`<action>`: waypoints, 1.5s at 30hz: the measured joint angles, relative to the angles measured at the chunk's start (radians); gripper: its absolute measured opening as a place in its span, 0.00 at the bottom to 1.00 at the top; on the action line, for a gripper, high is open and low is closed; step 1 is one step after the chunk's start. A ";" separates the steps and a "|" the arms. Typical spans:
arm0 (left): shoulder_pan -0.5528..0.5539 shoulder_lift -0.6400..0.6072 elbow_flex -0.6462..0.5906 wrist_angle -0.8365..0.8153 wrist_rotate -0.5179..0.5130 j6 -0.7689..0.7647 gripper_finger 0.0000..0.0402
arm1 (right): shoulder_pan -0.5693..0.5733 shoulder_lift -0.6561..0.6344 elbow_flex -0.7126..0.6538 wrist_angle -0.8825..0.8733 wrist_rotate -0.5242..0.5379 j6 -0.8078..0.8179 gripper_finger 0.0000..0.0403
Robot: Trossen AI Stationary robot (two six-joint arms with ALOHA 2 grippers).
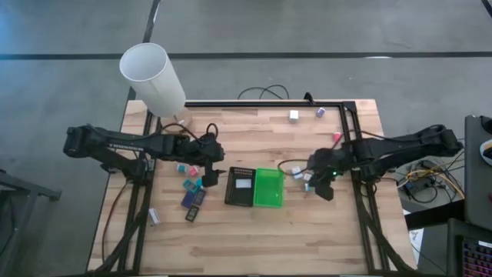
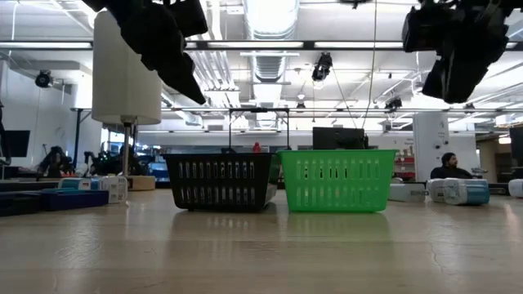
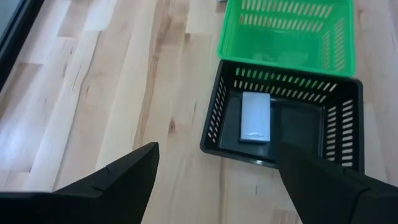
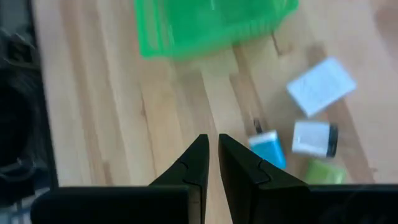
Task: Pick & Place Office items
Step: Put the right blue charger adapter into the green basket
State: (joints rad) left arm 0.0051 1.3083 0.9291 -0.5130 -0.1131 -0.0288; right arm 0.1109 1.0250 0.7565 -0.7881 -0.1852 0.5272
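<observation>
One pale flat item [image 3: 255, 117] lies in the black basket [image 3: 339, 115], ahead of the left gripper [image 3: 214, 180], whose fingers spread wide and empty. Most small blocks [image 4: 268, 148] remain on the table [image 1: 323, 231] beside the right gripper's [image 4: 211, 163] closed, empty fingers.

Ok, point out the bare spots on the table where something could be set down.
Bare wood runs along the near edge of the table, below the black basket and green basket. The middle strip above both baskets is free too. Crowded: the blocks under the left pincer, and the items by the right pincer.
</observation>
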 joint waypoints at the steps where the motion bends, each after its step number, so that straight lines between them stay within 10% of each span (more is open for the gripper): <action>1: 0.000 0.000 0.000 -0.001 0.000 0.002 0.82 | 0.009 0.033 0.018 -0.020 0.000 0.006 0.09; 12: 0.000 0.000 0.000 -0.035 0.000 0.034 0.82 | 0.053 0.271 0.145 -0.137 -0.051 0.103 0.12; 31: -0.001 0.000 0.000 -0.102 0.000 0.063 0.82 | 0.055 0.304 0.139 -0.147 0.021 0.033 0.53; 45: -0.001 0.000 0.000 -0.119 0.000 0.099 0.82 | 0.055 0.468 0.122 -0.148 0.027 0.046 0.58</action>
State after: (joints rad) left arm 0.0044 1.3079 0.9291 -0.6315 -0.1132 0.0701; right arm 0.1661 1.4929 0.8783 -0.9359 -0.1585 0.5733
